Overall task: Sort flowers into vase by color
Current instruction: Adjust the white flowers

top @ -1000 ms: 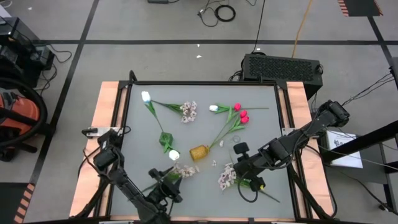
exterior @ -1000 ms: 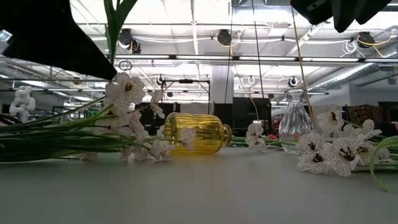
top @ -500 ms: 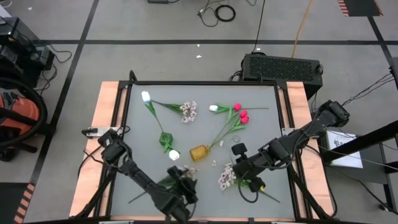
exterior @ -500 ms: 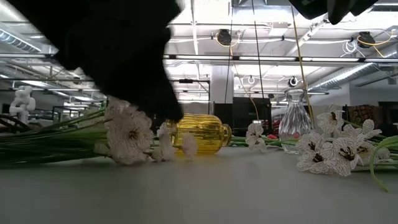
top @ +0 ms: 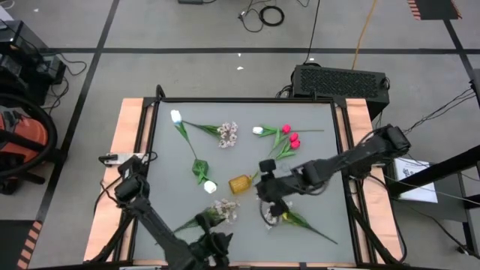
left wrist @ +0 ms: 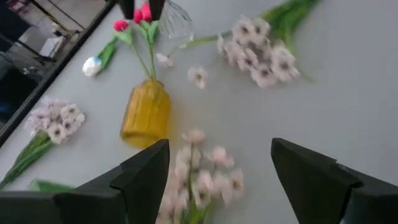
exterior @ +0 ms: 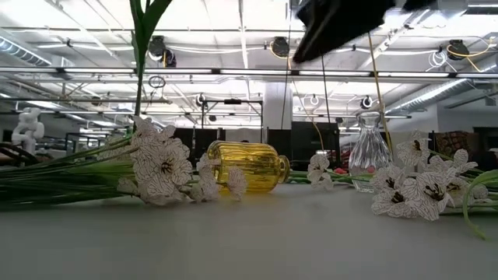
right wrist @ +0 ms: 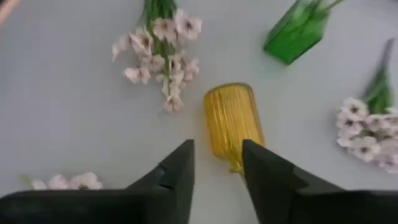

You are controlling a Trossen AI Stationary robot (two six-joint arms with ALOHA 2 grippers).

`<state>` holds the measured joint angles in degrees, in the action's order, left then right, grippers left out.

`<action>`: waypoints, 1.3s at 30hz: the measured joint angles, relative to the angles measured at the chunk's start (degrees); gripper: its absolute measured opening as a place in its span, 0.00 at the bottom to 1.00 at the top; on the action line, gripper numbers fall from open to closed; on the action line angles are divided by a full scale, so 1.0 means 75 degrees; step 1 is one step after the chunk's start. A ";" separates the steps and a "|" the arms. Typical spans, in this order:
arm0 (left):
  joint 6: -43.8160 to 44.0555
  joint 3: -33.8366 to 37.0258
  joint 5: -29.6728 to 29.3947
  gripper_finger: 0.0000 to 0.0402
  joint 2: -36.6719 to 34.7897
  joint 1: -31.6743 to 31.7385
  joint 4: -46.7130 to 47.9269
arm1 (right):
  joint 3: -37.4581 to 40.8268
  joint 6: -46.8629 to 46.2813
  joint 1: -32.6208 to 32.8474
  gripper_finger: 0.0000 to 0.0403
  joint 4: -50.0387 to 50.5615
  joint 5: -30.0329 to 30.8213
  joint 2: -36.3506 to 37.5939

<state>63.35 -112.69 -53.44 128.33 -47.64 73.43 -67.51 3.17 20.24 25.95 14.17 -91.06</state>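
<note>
We see the desk (top: 142, 245) as a grey sheet framed by pale wooden borders, and most of its open room lies along the left edge and down the right side.

The yellow vase (top: 240, 183) lies on its side near the middle. A clear glass vase (exterior: 368, 161) stands upright toward the right edge, beside pink-red tulips (top: 291, 138) whose stems run back toward the yellow vase. A white tulip (top: 258, 130) lies just beside them, another white tulip (top: 175, 116) sits toward the far left corner, and a third (top: 210, 187) lies left of the yellow vase. One pale blossom spray (top: 228, 133) lies mid-desk toward the far edge, a second (top: 223, 211) rests toward the near edge, and a third (top: 271, 214) lies right of that, its stem running toward the near right corner.

The left end effector (left wrist: 217, 180) hovers at the near edge, fingers spread wide and empty, above the second spray. The right end effector (right wrist: 217, 163) hangs over the yellow vase's mouth end with a narrow gap between its fingers; it seems to pinch nothing, though we cannot be sure from this angle.

Beyond the desk, the floor carries cables and black tape lines, with a black box (top: 339, 79) behind the far edge.
</note>
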 joint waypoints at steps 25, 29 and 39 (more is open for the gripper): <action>0.2313 -0.0019 -0.0185 0.71 0.0009 -0.0789 0.1731 | -0.2112 0.0976 -0.1842 0.81 0.1195 -0.2129 -0.2877; 0.2315 -0.0019 -0.0194 0.71 0.0009 -0.0808 0.1694 | -0.2322 0.0998 -0.1865 0.81 0.1364 -0.2119 -0.3225; 0.2317 -0.0019 -0.0235 0.71 0.0009 -0.0865 0.1652 | -0.2342 0.1292 -0.2013 0.88 0.1148 -0.2343 -0.3401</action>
<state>80.73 -112.84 -55.20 128.40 -54.13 85.82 -85.07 12.86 5.15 34.56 -3.40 -116.57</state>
